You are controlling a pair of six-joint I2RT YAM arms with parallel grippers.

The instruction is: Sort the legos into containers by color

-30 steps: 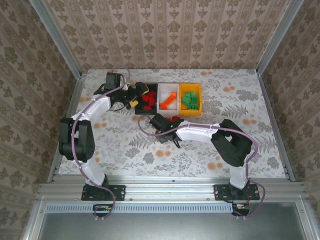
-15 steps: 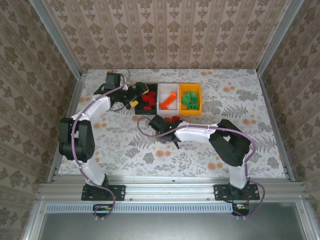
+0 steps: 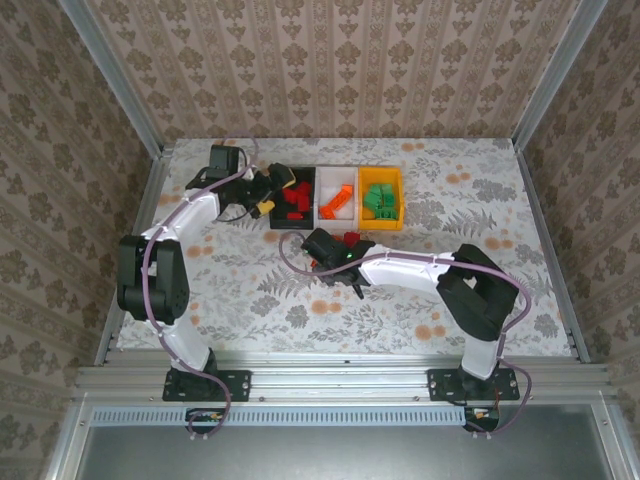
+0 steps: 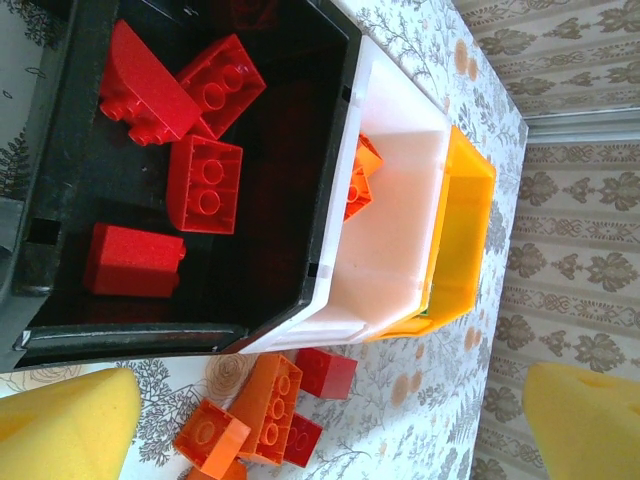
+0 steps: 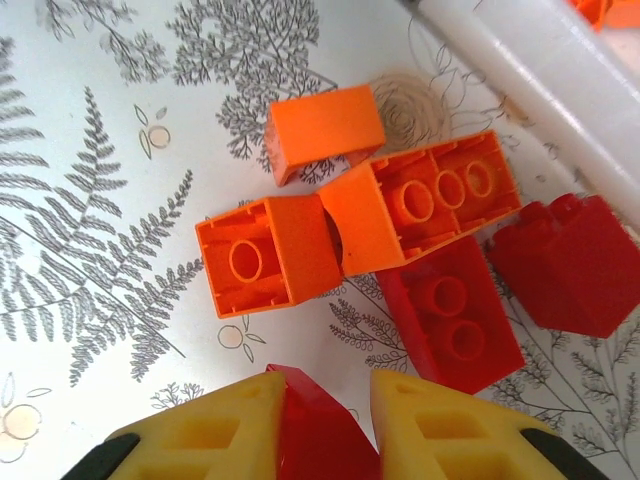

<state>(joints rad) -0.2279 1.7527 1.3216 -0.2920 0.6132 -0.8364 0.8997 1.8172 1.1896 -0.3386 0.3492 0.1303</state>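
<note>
My right gripper (image 5: 325,430) is shut on a red lego (image 5: 318,425), low over the table just in front of the containers. Ahead of it lie loose legos: three orange ones (image 5: 265,262) (image 5: 430,205) (image 5: 325,130) and two red ones (image 5: 450,315) (image 5: 565,260). In the top view this gripper (image 3: 344,244) sits at that pile. My left gripper (image 3: 272,190) hangs open and empty over the black bin (image 4: 290,150), which holds several red legos (image 4: 205,185). The white bin (image 4: 400,230) holds orange legos (image 4: 358,180). Green legos (image 3: 378,198) fill the yellow-orange bin (image 3: 380,225).
The three bins stand side by side at the back middle of the floral-patterned table (image 3: 250,290). Patterned walls with metal frame posts (image 3: 545,90) close it in at the back and both sides. The left arm (image 3: 190,215) reaches along the table's left side.
The right gripper's fingers have closed onto the red lego, and that arm's elbow has shifted a little to the right. The left gripper has stayed open over the black bin.
</note>
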